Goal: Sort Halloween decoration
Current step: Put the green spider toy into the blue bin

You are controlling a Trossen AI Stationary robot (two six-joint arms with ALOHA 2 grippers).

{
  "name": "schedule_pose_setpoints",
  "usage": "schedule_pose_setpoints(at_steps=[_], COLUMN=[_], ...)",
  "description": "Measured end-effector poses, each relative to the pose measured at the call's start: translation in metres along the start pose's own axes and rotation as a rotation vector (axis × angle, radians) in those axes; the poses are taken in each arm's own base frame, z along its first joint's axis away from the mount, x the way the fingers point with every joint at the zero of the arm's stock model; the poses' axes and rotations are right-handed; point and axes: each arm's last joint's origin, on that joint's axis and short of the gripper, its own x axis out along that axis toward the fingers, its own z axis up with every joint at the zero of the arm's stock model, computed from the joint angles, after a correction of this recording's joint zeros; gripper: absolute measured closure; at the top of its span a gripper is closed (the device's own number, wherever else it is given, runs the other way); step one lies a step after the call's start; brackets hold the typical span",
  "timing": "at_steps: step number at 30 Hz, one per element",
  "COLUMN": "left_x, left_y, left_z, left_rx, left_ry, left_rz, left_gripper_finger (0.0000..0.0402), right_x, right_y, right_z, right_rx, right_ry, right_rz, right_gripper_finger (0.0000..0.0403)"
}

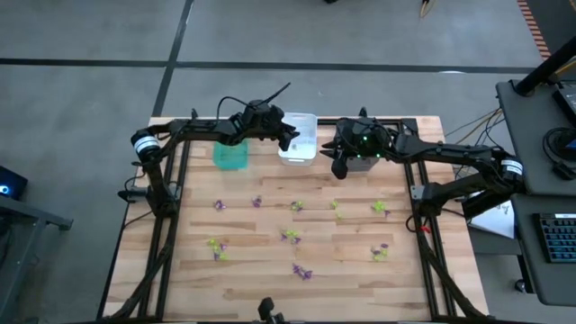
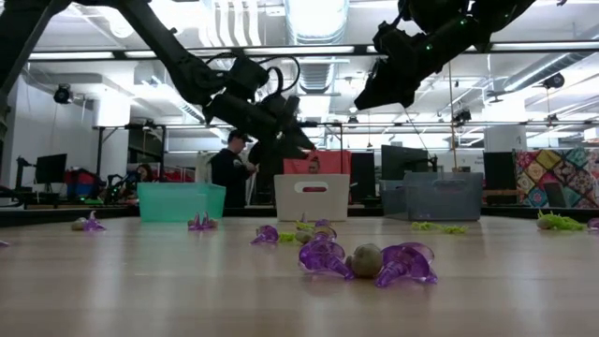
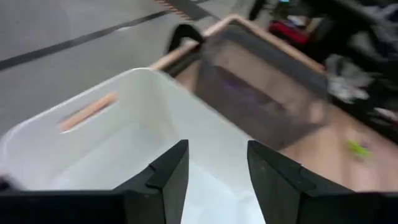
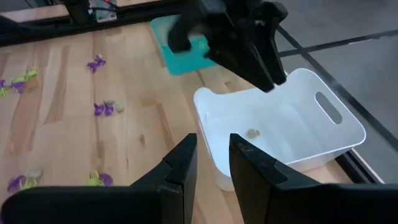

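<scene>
The left gripper (image 1: 290,137) hangs over the white bin (image 1: 299,151) at the far edge of the table (image 1: 270,288), and its fingers (image 3: 168,177) stand apart with nothing between them, white bin floor showing through the gap. Down in that bin sits one small greyish trinket (image 4: 253,133), lying below and just off the left gripper's tip; it's too small to tell which way it points. The green bin (image 1: 230,155) sits to the left of the white one, the dark grey bin (image 3: 261,99) to its right. The right gripper (image 1: 340,167) hovers over the grey bin's spot, fingers (image 4: 180,165) parted a little and gripping nothing. The rest of the trinkets (image 1: 297,270) are scattered across the nearer half of the table, purple and yellow-green, well apart from both grippers. Closest to the low camera, a purple pair (image 2: 360,260) lies flat with its long axis across the view, a greyish ball between them
</scene>
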Motion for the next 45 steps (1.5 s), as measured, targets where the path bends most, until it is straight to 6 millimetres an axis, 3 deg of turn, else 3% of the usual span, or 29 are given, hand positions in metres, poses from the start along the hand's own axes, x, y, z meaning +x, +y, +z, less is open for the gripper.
schedule_pose_setpoints(at_steps=[5,9,12,15,19,22,27,31,36,39,45], left_x=[-0.012,-0.025,-0.036,-0.048,-0.071,-0.089,-0.120,-0.139,-0.156,-0.158,-0.154], left_y=[-0.013,-0.028,-0.047,-0.070,-0.100,-0.124,-0.167,-0.191,-0.212,-0.215,-0.207], left_z=[0.008,0.012,0.013,0.009,-0.015,-0.038,-0.073,-0.102,-0.136,-0.148,-0.150], left_rx=[-0.049,-0.174,-0.133,-0.021,0.143,0.191,0.239,0.335,0.519,0.558,0.541], left_ry=[0.049,0.120,0.164,0.220,0.436,0.562,0.594,0.571,0.509,0.472,0.354], left_rz=[-0.206,-0.259,-0.287,-0.286,-0.169,-0.030,-0.014,-0.056,-0.242,-0.296,-0.090], left_gripper_finger=[0.0260,0.0264,0.0268,0.0271,0.0272,0.0272,0.0272,0.0272,0.0272,0.0272,0.0272], right_x=[0.001,0.001,0.002,0.002,0.001,-0.002,-0.008,-0.006,0.007,0.017,0.025], right_y=[0.000,0.000,0.005,0.023,0.057,0.082,0.120,0.140,0.154,0.154,0.137], right_z=[-0.006,-0.005,-0.006,-0.008,-0.010,-0.012,-0.021,-0.034,-0.053,-0.067,-0.088], right_rx=[0.046,0.177,0.265,0.276,0.255,0.382,0.451,0.433,0.375,0.431,0.503], right_ry=[0.028,0.019,0.039,0.070,0.109,0.162,0.245,0.275,0.310,0.393,0.616], right_rz=[-0.001,-0.002,0.019,0.077,0.243,0.313,0.394,0.291,0.129,0.061,-0.158], right_gripper_finger=[0.0321,0.0321,0.0321,0.0321,0.0321,0.0321,0.0321,0.0321,0.0321,0.0321,0.0321])
